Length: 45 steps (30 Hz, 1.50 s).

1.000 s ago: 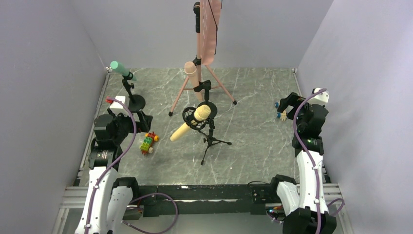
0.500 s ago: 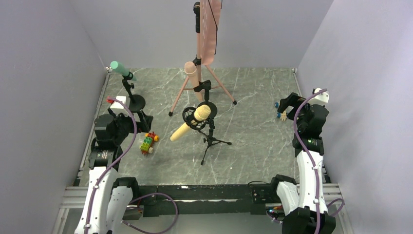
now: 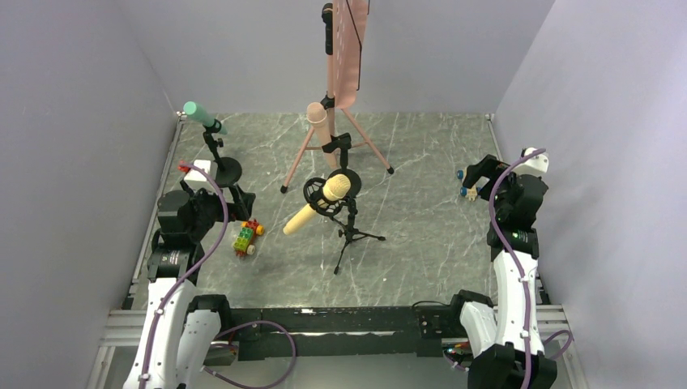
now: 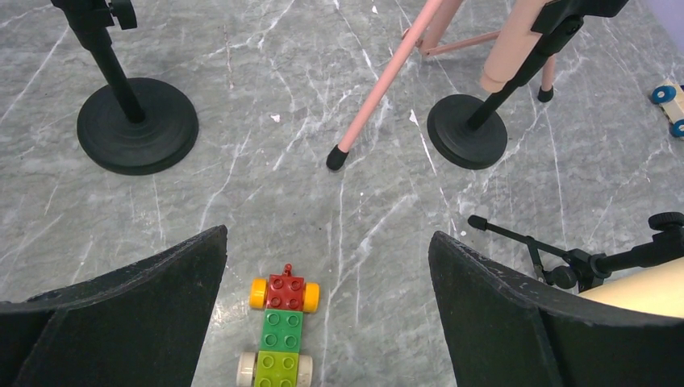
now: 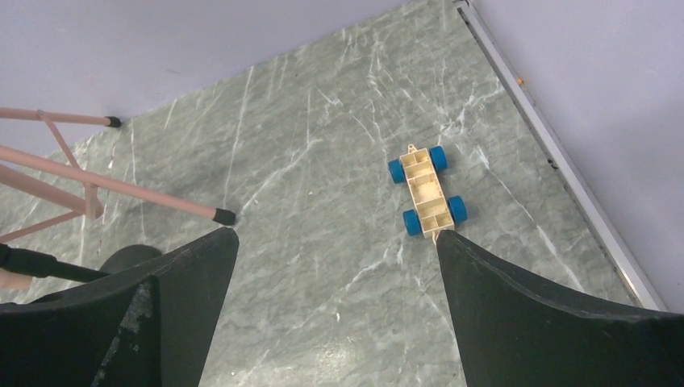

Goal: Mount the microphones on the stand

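A green microphone (image 3: 197, 113) sits in a black round-base stand (image 3: 220, 172) at the far left. A pink microphone (image 3: 318, 121) is clipped in a second black round-base stand (image 4: 467, 131). A yellow microphone (image 3: 320, 203) lies tilted in the shock mount of a small black tripod (image 3: 351, 232) mid-table. My left gripper (image 3: 236, 200) is open and empty, high over the table near the green microphone's stand; in the left wrist view (image 4: 327, 242) its jaws stand wide apart. My right gripper (image 3: 472, 176) is open and empty at the right side, seen also in the right wrist view (image 5: 335, 242).
A tall pink tripod stand (image 3: 344, 49) with a pink panel stands at the back centre, one foot (image 4: 335, 156) ahead of my left gripper. A brick toy car (image 4: 281, 330) lies on the table below my left gripper. A cream toy car with blue wheels (image 5: 426, 190) lies by my right gripper.
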Each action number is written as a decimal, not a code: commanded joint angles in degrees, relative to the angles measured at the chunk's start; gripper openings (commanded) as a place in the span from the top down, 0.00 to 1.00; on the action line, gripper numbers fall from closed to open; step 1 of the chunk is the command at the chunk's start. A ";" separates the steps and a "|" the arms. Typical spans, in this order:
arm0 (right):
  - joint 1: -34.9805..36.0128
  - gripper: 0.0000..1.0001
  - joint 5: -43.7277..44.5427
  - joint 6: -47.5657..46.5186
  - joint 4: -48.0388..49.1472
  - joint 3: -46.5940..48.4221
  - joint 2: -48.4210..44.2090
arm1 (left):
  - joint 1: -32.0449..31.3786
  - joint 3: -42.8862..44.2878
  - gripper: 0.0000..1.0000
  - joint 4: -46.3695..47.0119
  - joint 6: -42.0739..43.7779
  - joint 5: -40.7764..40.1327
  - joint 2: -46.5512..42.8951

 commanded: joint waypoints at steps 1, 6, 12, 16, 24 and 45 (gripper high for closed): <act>-0.64 0.00 -1.05 0.86 1.65 0.04 -1.24 | -0.33 1.13 0.01 0.31 1.00 -0.64 -0.49; -0.78 0.00 -11.95 -3.71 1.82 -0.46 -1.82 | -0.76 1.06 0.01 0.24 1.17 -1.38 -0.74; 3.18 0.00 -63.05 -42.89 -10.85 -0.88 3.87 | -1.15 1.23 0.01 -0.18 1.42 -1.85 -0.05; 12.43 0.01 -67.71 -70.89 -24.00 2.72 8.84 | -1.59 1.07 0.01 -0.09 1.57 -2.51 -0.13; 31.52 0.05 -61.11 -65.55 -16.30 12.43 24.85 | -1.60 1.32 0.01 -0.87 2.12 -4.37 0.31; 42.52 0.39 -60.98 -32.58 20.04 10.34 38.44 | -1.65 1.59 0.01 -1.01 2.31 -4.20 0.13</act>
